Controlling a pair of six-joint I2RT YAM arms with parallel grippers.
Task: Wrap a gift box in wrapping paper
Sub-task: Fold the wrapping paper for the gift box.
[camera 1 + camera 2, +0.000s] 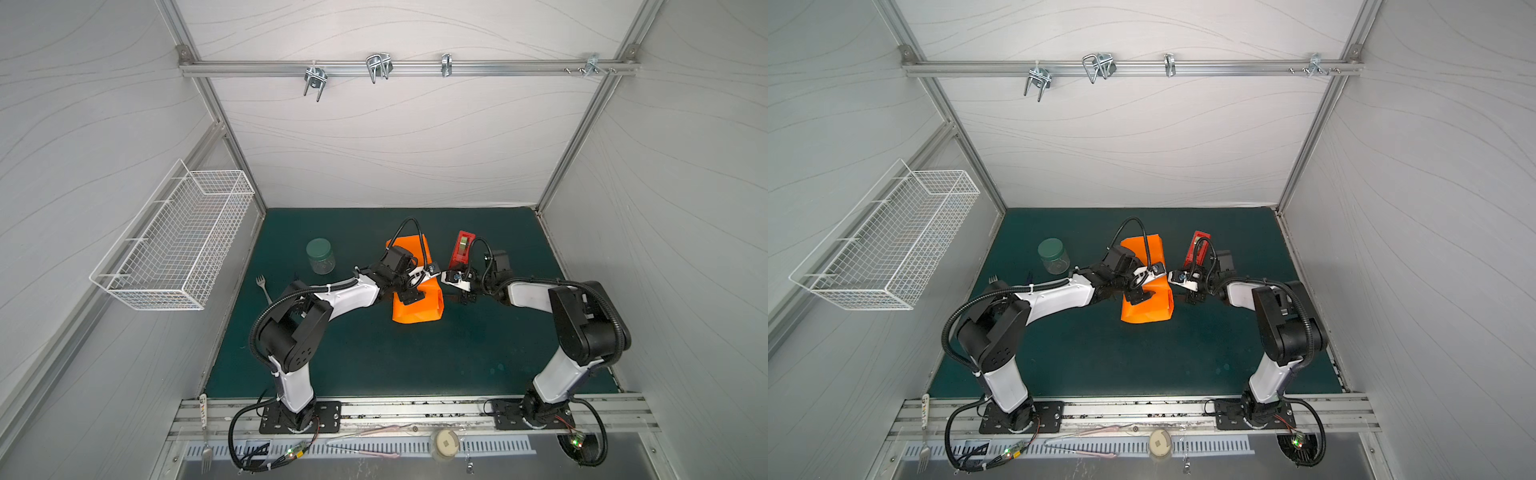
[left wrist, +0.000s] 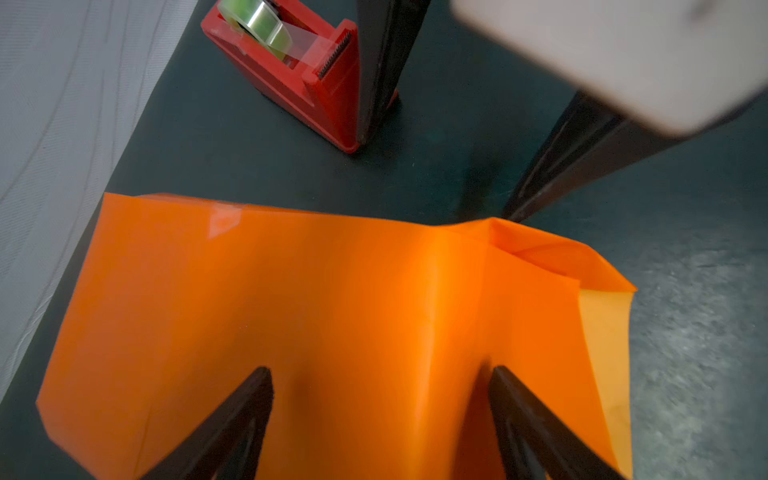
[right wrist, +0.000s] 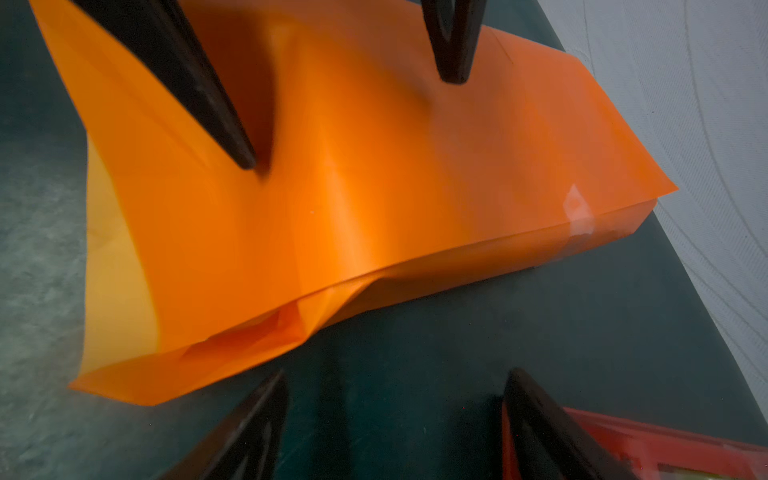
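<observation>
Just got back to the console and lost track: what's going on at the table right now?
The left gripper, jaws open, rests its fingertips on top of the folded orange wrapping paper, seemingly pinning it. The gift box is hidden, presumably underneath. A piece of clear tape holds one seam; one end of the paper gapes open. The right gripper, open and empty, hangs low over the mat beside the paper, close to the red tape dispenser.

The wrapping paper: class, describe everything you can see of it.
The wrapping paper is glossy bright orange, folded into a long box-shaped sleeve lying flat on the dark green mat. A clear tape piece holds its seam near one end; the opposite end gapes, creased. The open left pincer appears to press down on its top.
</observation>
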